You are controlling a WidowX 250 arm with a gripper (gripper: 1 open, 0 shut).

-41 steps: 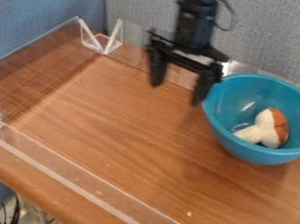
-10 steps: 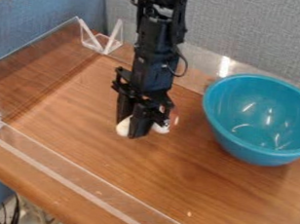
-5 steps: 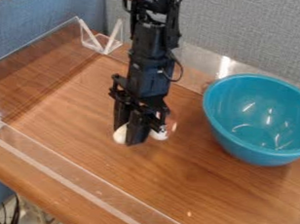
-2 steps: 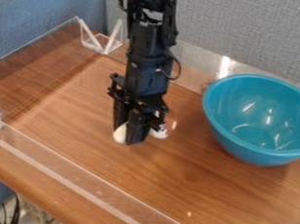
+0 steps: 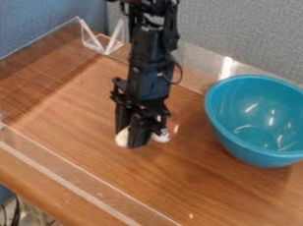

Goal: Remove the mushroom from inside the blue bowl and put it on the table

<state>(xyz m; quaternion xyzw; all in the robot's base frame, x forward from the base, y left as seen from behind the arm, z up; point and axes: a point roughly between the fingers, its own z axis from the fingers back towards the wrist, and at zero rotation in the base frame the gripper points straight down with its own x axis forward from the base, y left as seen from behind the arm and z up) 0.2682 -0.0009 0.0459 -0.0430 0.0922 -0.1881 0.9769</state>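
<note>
Wood-grain counter (image 5: 76, 109) with clear acrylic walls, and we only get the one camera view. Our arm comes almost straight down at the middle of it, fingers (image 5: 138, 137) clamped tight on the mushroom (image 5: 165, 132), which sits right at the counter surface; white stem and a bit of orange cap peek out either side. We see the bowl (image 5: 261, 120) off to the right, near the arm but not touching.
</note>
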